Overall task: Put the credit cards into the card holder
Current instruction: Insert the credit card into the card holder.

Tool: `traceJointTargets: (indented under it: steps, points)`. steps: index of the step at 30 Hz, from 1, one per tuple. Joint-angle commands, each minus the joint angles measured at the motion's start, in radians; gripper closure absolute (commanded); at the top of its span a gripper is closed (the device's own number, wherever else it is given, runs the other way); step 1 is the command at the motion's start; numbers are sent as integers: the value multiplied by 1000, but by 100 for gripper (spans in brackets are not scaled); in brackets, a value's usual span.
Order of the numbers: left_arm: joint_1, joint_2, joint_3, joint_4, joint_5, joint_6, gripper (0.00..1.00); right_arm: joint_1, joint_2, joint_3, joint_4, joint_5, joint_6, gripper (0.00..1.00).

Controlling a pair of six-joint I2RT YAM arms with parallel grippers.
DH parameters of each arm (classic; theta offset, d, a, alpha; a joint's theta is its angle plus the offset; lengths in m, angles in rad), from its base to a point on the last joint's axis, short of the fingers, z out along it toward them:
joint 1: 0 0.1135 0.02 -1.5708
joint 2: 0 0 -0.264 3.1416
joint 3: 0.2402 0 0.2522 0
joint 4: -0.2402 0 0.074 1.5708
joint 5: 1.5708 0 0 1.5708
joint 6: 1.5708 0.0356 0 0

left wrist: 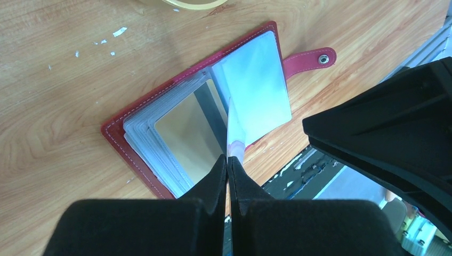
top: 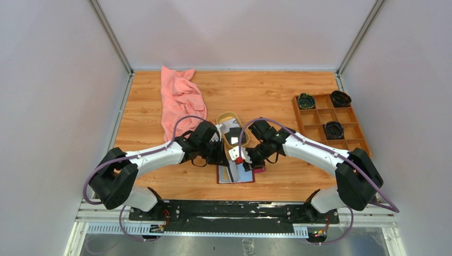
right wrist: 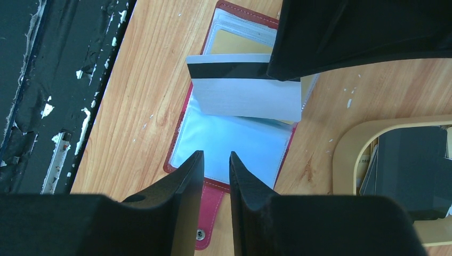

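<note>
The dark red card holder (left wrist: 120, 140) lies open near the table's front edge (top: 223, 178), its clear sleeves fanned and its snap strap (right wrist: 210, 213) pointing to the right. My left gripper (left wrist: 228, 159) is shut on a credit card (right wrist: 245, 90), white with a black stripe. It holds the card on edge over the holder's middle fold. My right gripper (right wrist: 216, 154) hovers open just above the strap end of the holder, with nothing between its fingers. More dark credit cards (right wrist: 410, 170) lie in the oval tan dish (right wrist: 346, 154) just behind the holder.
A pink cloth (top: 180, 98) lies at the back left. A brown wooden compartment tray (top: 320, 125) with dark round items stands at the right. The two arms meet closely over the holder. The black base rail (right wrist: 48, 80) runs along the near edge.
</note>
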Motion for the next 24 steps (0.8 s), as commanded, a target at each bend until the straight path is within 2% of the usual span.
traceJointTargets:
  steps: [1, 7, 24]
  points:
    - [-9, -6, -4, -22, -19, 17, 100, -13, -21, 12, -33, -22, 4, 72]
    - [-9, -28, 15, -89, -50, 44, 100, -13, -23, 12, -34, -24, 4, 72]
    - [-9, -21, 75, -126, -80, 83, 100, -13, -20, 12, -35, -24, 0, 72]
